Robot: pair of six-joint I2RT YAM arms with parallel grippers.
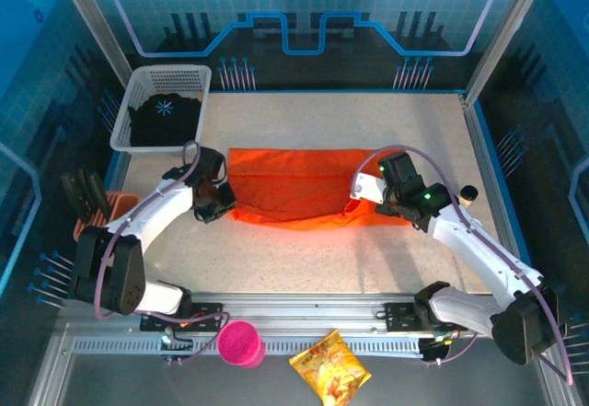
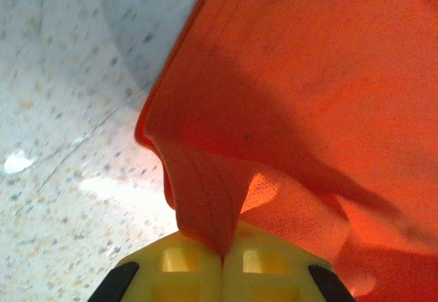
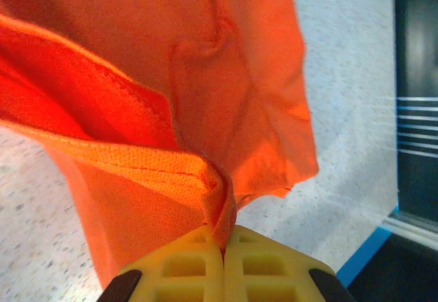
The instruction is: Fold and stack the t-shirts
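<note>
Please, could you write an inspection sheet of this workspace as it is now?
Surface: pale speckled table.
Job's things: orange t-shirt mid-table, partly folded; black t-shirt inside white basket.
Clutter: pink cup and snack bag by the near rail.
Grippers: left tool and right tool each shut on an edge of the orange t-shirt.
Cables: purple cables looping over each arm.
Surroundings: blue panel walls.

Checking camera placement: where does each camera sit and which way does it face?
Top external: above and behind the arms, looking down on the table; both arms, left gripper and right gripper at the ends of the orange t-shirt.
Left wrist: on the left wrist, looking along its shut gripper at pinched orange cloth.
Right wrist: on the right wrist, same aim, gripper shut on the shirt.
Shared: the orange t-shirt, in all three.
</note>
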